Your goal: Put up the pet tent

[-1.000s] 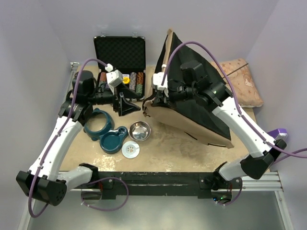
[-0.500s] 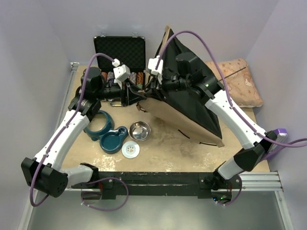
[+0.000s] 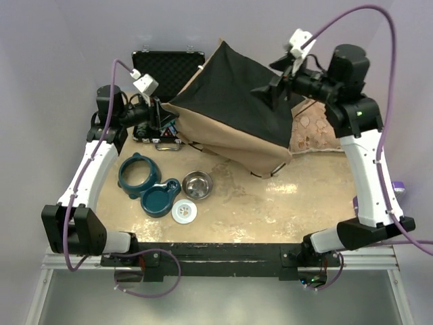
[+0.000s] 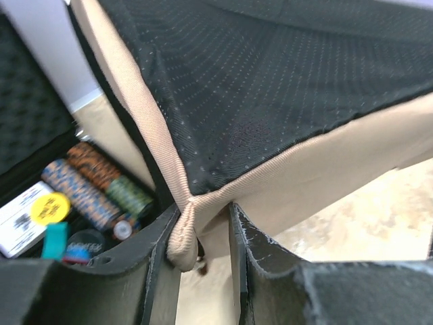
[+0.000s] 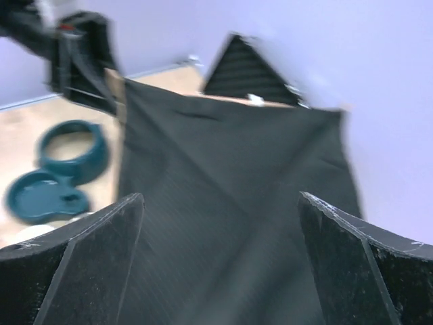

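The pet tent (image 3: 230,101) is lifted off the table and tilted, its black base panel facing up and its tan canvas (image 3: 237,145) hanging below. My left gripper (image 3: 162,115) is at the tent's left corner. In the left wrist view the tan seamed corner (image 4: 181,237) sits between the fingers of my left gripper (image 4: 203,223), pressed against the left one. My right gripper (image 3: 277,91) is raised at the tent's right side. In the right wrist view the right gripper (image 5: 220,203) stands wide open over the black panel (image 5: 223,169), holding nothing.
An open black case (image 3: 162,68) with poker chips (image 4: 95,183) lies behind the left gripper. A teal ring (image 3: 140,172), a teal bowl (image 3: 157,200), a steel bowl (image 3: 197,184) and a white lid (image 3: 184,212) lie front left. A beige pillow (image 3: 314,125) lies at the right.
The right gripper opened, let go of the tent and drew back up to the right. The left gripper closed on the tent's corner and the tent swung up and leftward.
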Robot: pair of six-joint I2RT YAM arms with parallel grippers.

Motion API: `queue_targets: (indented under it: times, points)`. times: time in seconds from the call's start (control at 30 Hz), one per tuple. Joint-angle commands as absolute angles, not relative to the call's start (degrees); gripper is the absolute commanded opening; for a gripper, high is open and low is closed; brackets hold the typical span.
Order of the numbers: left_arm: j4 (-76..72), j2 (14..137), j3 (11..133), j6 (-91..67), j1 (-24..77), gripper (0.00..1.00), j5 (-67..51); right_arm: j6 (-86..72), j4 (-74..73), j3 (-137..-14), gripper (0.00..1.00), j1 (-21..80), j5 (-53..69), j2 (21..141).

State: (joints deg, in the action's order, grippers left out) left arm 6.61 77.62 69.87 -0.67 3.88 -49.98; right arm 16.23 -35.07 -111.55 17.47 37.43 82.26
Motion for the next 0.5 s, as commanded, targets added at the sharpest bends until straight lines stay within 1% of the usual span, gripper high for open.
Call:
queue_targets:
  times: [0.0,0.13,0.3,0.37,0.47]
  points:
    - [7.47,78.05,71.45,5.53,0.36,0.36,-51.41,17.04,-39.55,-111.63,0.98,8.03,37.97,82.88]
    - [10.98,78.57,71.89,9.21,-3.42,0.36,-54.31,21.26,-41.92,-110.48,0.97,-1.99,38.49,86.74]
    - [13.44,78.75,72.07,14.58,-4.31,0.36,-56.07,30.04,-44.11,-111.70,0.95,-7.90,39.10,95.17]
    - [14.23,78.92,72.68,16.34,-4.39,0.36,-56.51,33.99,-48.05,-115.47,0.92,-8.44,42.61,99.91]
    - [15.38,79.36,73.82,17.31,-4.31,0.35,-56.34,42.68,-59.19,-123.20,0.89,-8.52,50.86,106.24]
